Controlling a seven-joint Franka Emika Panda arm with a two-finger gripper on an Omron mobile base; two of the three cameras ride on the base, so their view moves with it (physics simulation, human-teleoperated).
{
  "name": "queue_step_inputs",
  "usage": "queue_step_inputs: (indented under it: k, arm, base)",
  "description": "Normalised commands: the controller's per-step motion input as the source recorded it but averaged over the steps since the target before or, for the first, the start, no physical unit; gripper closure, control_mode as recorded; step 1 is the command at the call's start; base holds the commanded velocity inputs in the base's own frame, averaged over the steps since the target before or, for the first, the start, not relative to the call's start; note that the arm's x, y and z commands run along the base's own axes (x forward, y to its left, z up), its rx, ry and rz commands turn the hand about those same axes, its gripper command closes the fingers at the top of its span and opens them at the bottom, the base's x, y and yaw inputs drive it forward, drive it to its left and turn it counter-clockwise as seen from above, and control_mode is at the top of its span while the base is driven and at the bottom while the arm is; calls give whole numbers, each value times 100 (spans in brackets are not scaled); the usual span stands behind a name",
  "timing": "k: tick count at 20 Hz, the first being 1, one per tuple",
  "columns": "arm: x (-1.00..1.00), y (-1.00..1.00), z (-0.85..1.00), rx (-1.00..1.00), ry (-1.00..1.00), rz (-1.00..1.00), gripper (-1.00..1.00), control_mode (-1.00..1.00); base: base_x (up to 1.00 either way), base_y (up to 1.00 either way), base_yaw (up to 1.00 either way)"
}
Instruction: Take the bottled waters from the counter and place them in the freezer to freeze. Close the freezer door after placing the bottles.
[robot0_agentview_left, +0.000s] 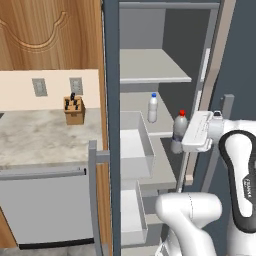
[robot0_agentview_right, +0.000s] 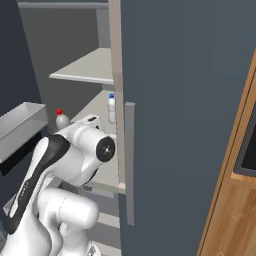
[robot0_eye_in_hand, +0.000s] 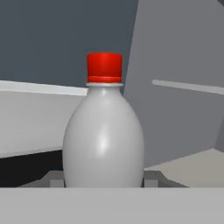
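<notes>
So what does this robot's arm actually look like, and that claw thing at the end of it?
The arm is made of glossy white rounded segments joined by dark, near-black bands, one bearing small pale lettering. A round dark cap marks a joint. The hand is a flat white block, and the claw ends in two small dark grey finger tips. No loose cables show.

- freezer shelf (robot0_agentview_left: 162, 170) – pale grey, blue-capped bottle (robot0_agentview_left: 153, 107) stands upright toward the front
- counter (robot0_agentview_left: 40, 137) – beige marbled, wooden knife block (robot0_agentview_left: 74, 110) sits by the wall
</notes>
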Motion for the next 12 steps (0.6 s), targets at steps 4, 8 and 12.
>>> queue_step_inputs:
  k: [4, 8, 12]
  arm:
    - [0, 0, 14, 0, 2, -44, 100, -100]
    - [0, 2, 25, 0, 1, -40, 100, -100]
    - [-5, 0, 24, 0, 1, -38, 100, -100]
  base:
    - [0, 0, 0]
    - [0, 0, 0]
    - [0, 0, 0]
